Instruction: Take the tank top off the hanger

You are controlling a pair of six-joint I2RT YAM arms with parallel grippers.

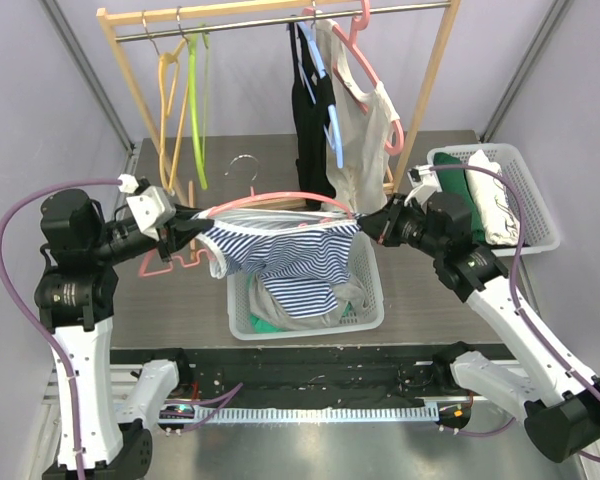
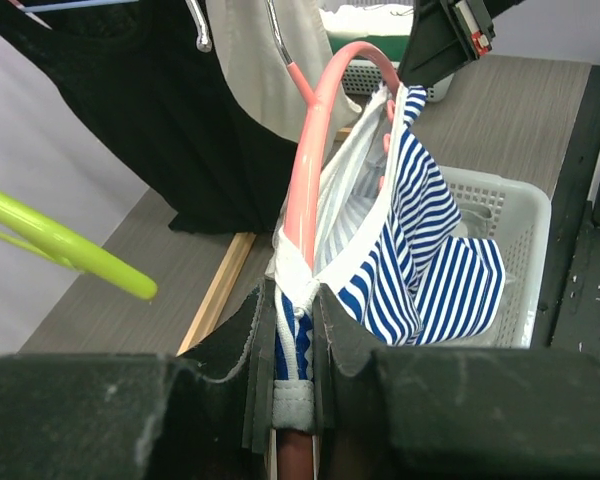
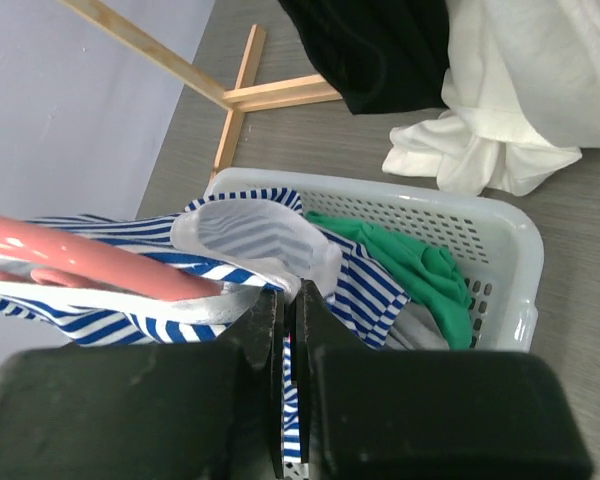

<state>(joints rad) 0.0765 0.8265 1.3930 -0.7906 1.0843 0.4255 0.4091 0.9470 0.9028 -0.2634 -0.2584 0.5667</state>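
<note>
Left gripper (image 2: 292,292), pink hanger (image 2: 315,140), tank top (image 2: 420,240); basket (image 2: 525,208) beneath, rack (image 1: 424,90) behind

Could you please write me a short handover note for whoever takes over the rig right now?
Left gripper: shut on one end of the pink hanger, with the white trim of the striped tank top caught in the same pinch.
Right gripper: shut on the tank top's fabric by the hanger's other end.
Position: hanger and top are held across between the arms, above the white basket.
Done: the hanger is off the rack and both grips are set.
Left: the top still hangs on the hanger; work it off the hanger's ends.
</note>
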